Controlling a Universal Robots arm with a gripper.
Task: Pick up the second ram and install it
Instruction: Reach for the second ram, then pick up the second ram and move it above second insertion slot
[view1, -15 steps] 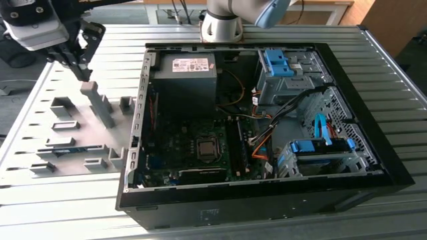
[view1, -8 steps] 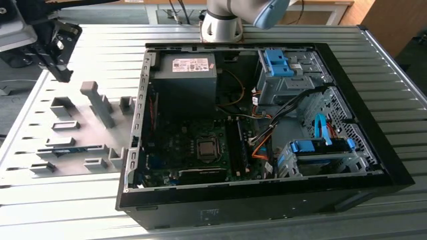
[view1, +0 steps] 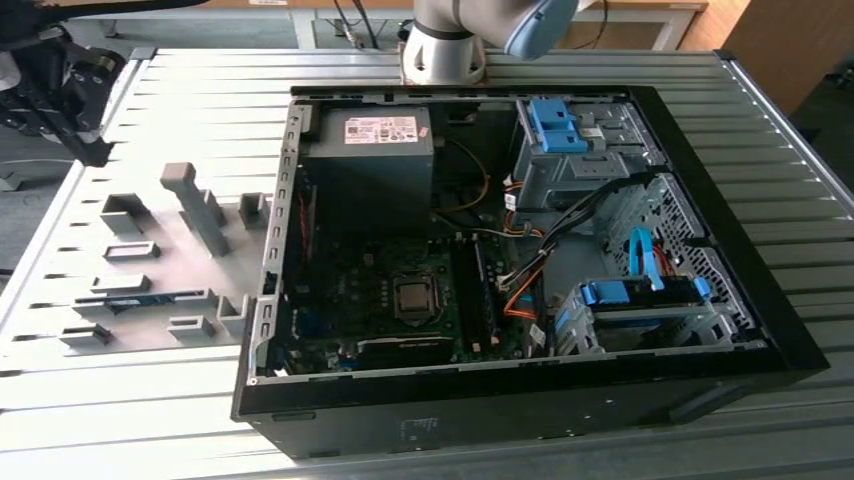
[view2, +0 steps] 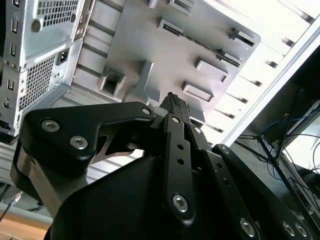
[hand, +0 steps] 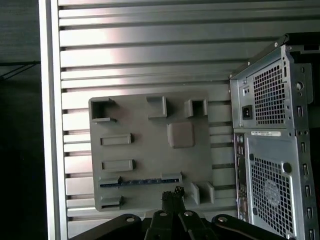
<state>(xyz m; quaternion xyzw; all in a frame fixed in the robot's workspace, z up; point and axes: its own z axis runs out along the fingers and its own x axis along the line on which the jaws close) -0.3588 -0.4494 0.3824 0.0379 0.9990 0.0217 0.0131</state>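
**Gripper and second ram at the fixture plate.** The gripper (hand: 172, 194) is held over the slatted metal table (hand: 150, 50), near the grey fixture plate (hand: 150, 150). In both wrist views its fingers (view2: 172, 102) are seen drawn together, with nothing clamped between them. The second ram (hand: 140, 182) is seated on edge in a slot between two holders along one side of the plate and is not touched by the gripper. In the exterior view the blue-green stick is seen on the plate, at the exterior view's left of the open computer case (view1: 747, 300). The gripper is placed at that view's far left, well apart from the stick. The motherboard (view1: 387, 300) is exposed inside the case.
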